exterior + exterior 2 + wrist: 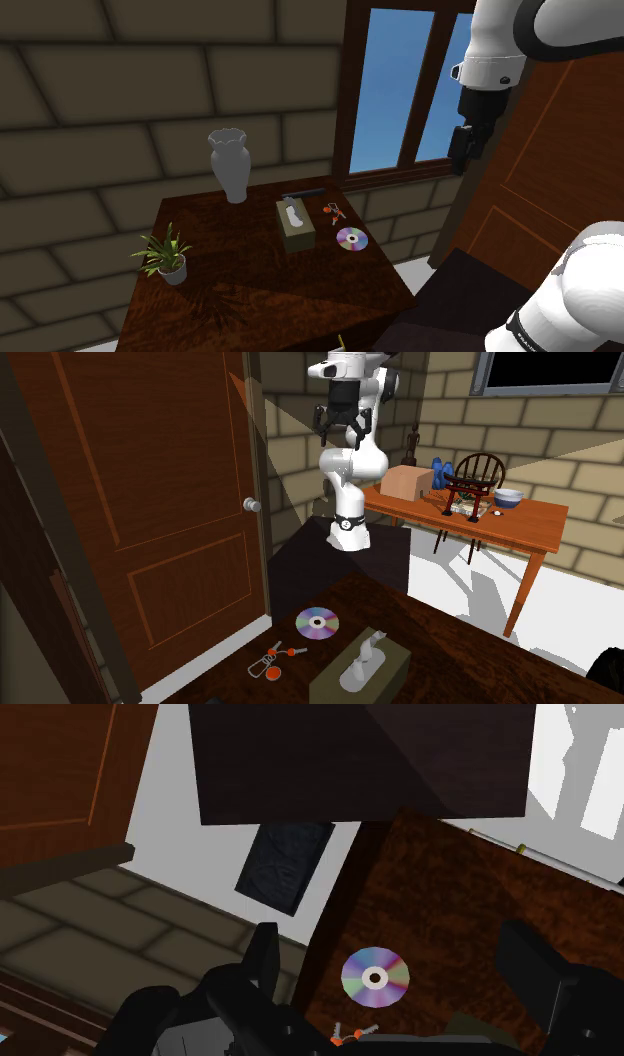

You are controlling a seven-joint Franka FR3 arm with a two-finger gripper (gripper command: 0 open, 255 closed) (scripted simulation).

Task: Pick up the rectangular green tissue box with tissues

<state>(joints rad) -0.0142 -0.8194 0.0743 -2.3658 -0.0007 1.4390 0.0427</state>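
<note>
Since the tool (342, 424) hangs open high above the surface (250, 300), well apart from the box (295, 226) near the surface's middle, a skewed descent could hit the disc (350, 239) or keys (334, 210) beside it

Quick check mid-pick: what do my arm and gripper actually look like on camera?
The arm is glossy white, built of rounded, bulbous links with dark bands at the joints; one band carries small white lettering too small to read. The gripper is all black and boxy, with two straight, flat fingers.
</note>
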